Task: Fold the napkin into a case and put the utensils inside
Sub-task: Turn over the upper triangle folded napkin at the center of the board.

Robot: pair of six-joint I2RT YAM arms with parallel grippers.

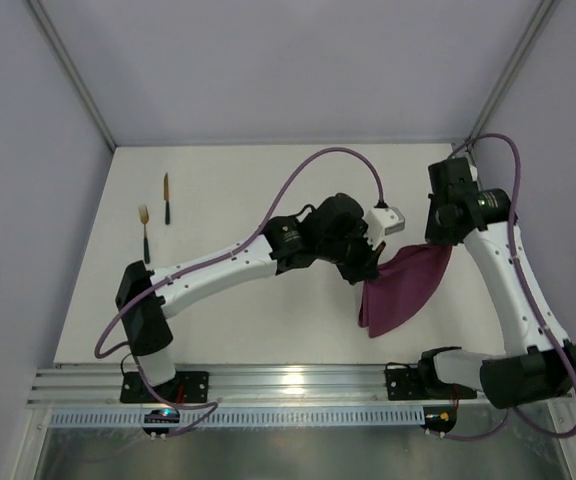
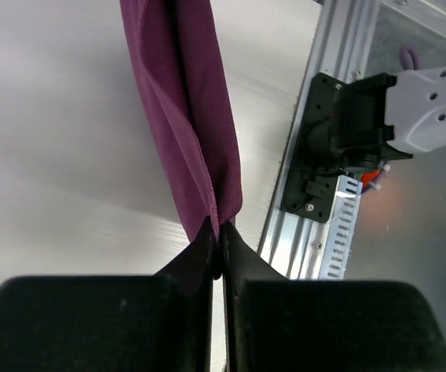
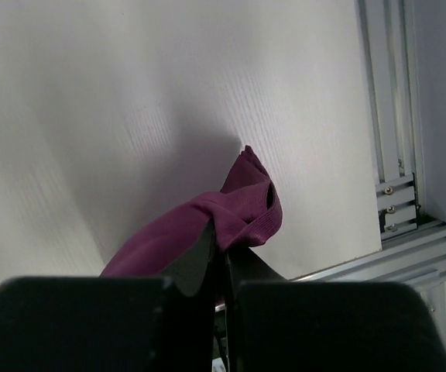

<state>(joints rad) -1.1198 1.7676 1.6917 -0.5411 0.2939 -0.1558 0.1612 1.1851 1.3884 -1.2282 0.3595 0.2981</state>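
Purple napkin (image 1: pixel 404 288) sags, pinched by left gripper (image 2: pixel 221 234) and right gripper (image 3: pixel 224 249) (clamped parts hidden).

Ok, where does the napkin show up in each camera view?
Top external: napkin, right of centre, draped diagonally.
Left wrist: upper centre, running down into the left tool.
Right wrist: lower centre, bunched at the right tool.
Shared landmark: the aluminium rail.
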